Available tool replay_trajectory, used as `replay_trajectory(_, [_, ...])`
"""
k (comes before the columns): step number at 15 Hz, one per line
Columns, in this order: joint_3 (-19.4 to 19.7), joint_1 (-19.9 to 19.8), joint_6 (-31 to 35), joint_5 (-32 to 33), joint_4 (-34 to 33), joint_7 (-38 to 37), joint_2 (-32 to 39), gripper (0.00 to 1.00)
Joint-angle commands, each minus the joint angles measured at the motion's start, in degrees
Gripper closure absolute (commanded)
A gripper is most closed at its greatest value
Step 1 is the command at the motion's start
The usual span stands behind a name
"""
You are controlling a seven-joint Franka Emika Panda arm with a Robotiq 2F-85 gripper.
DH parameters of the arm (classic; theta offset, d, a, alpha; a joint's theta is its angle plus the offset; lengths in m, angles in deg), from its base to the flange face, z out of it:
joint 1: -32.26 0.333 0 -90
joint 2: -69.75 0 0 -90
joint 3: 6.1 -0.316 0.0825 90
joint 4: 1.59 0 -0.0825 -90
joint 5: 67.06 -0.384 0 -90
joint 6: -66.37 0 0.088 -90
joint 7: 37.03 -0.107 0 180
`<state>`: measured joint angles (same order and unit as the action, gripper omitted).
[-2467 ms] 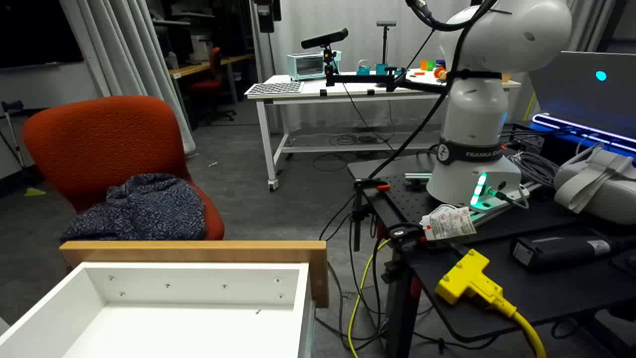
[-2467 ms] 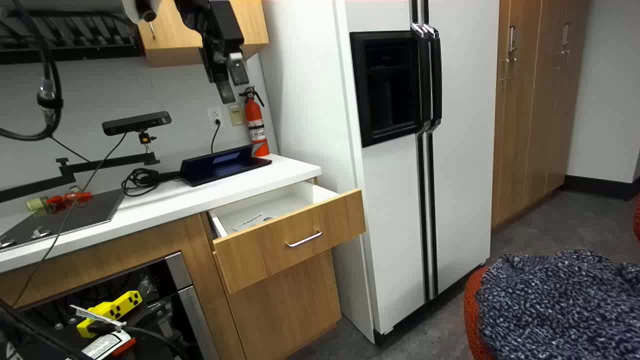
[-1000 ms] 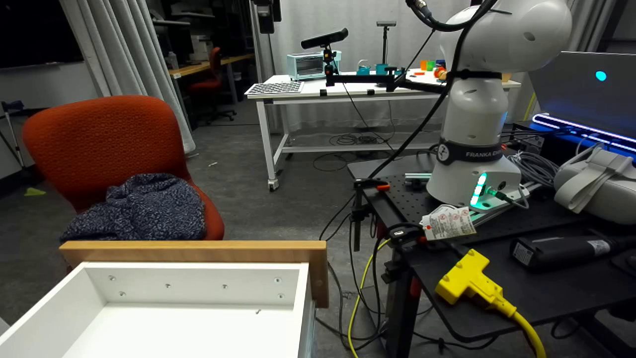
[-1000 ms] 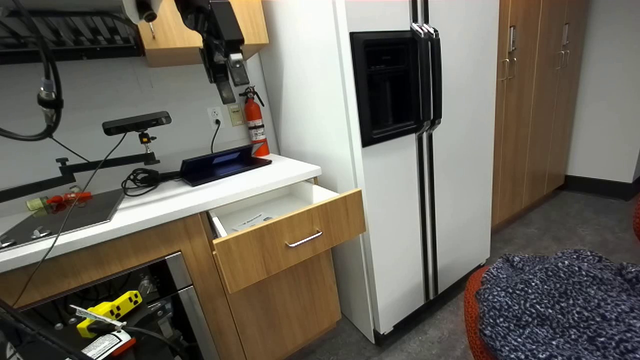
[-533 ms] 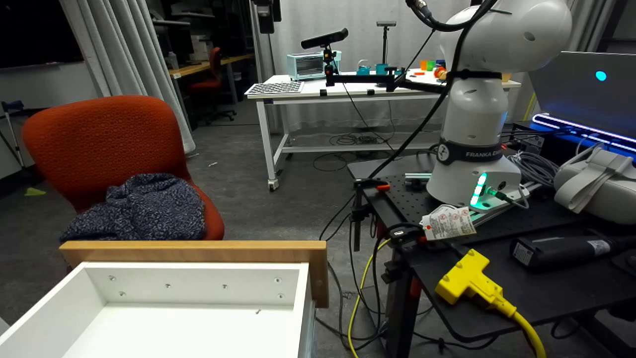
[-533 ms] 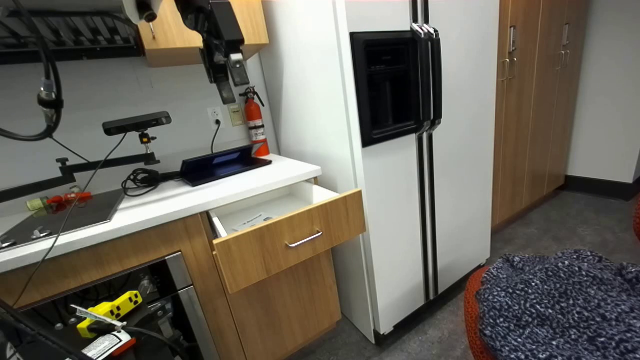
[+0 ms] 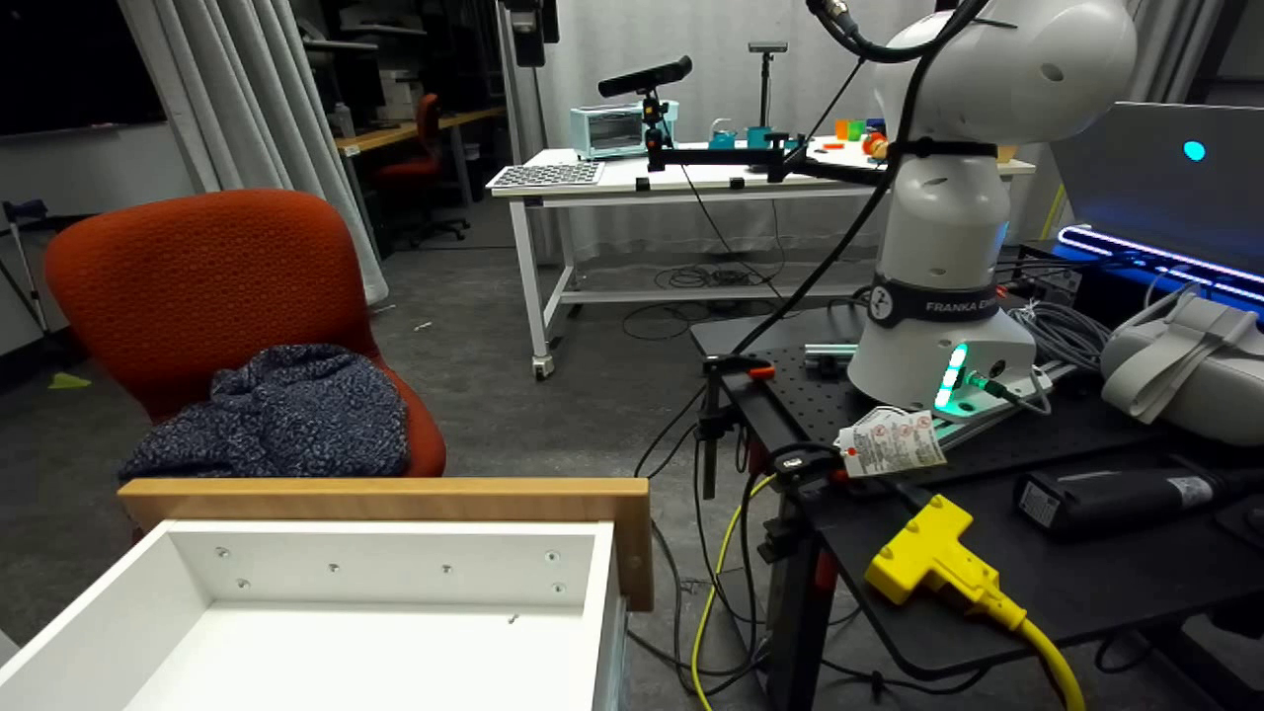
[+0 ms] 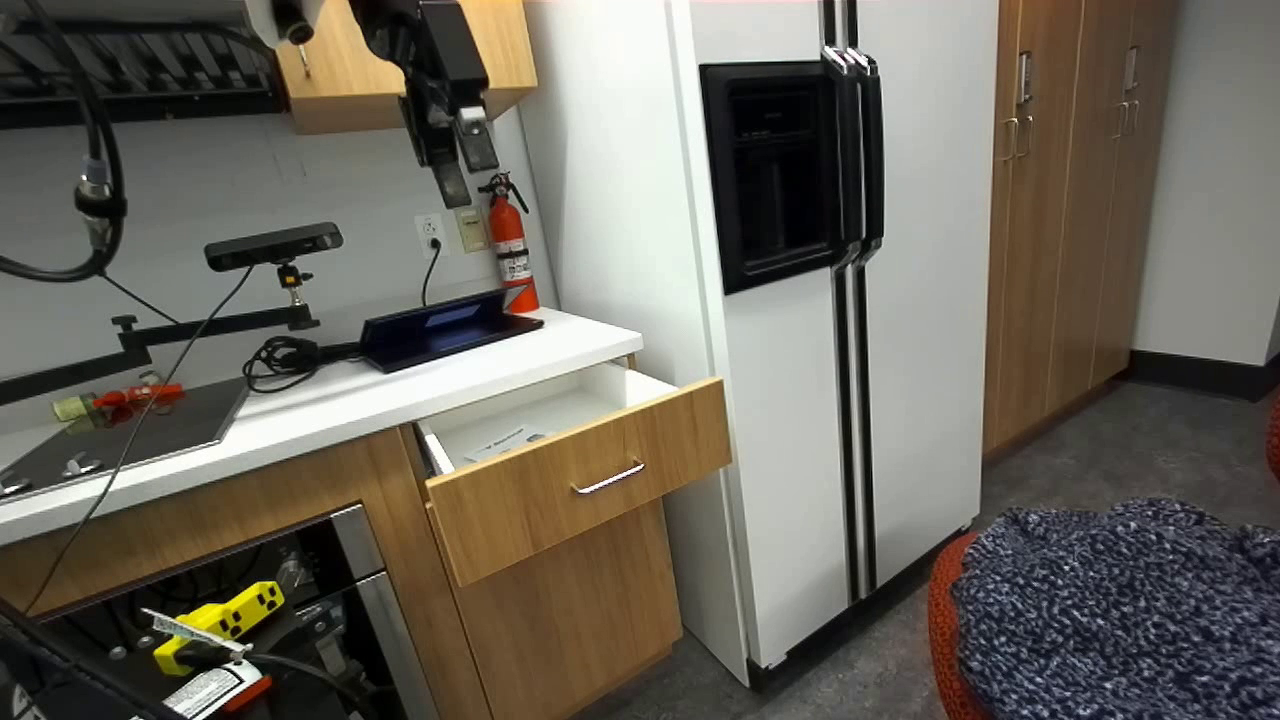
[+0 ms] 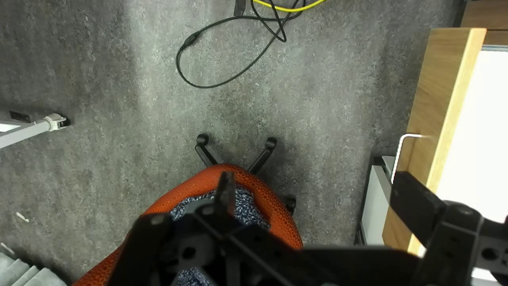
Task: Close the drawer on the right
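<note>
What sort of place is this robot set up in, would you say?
Likely a robotics lab with a kitchen area: the white refrigerator and the cooktop suggest the kitchen, and the robot arm standing on a black table suggests the lab.

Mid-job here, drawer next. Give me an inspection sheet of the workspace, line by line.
Surface: white countertop, dark laptop or tablet on it.
Job's things: drawer open; metal handle on its front.
Clutter: what looks like printed paper in the drawer; speckled cloth on the orange chair.
Gripper: open, fingers wide apart, nothing held.
Cables: black cord bunched on the countertop; black cable looped on the floor, yellow cable near it.
Surroundings: fridge beside the countertop; fire extinguisher by the wall.
</note>
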<state>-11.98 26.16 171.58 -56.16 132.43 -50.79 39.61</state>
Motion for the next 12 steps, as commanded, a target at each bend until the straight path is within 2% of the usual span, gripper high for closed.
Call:
replay_trajectory(1, [0.9, 1.1, -0.3, 0.4, -0.2, -0.4, 0.1, 0.0])
replay_trajectory(7, [1.2, 1.4, 0.1, 0.5, -0.1, 0.5, 0.2, 0.0])
replay_trajectory(12, [2.2, 2.3, 3.6, -1.0, 0.7, 1.8, 0.0, 0.0])
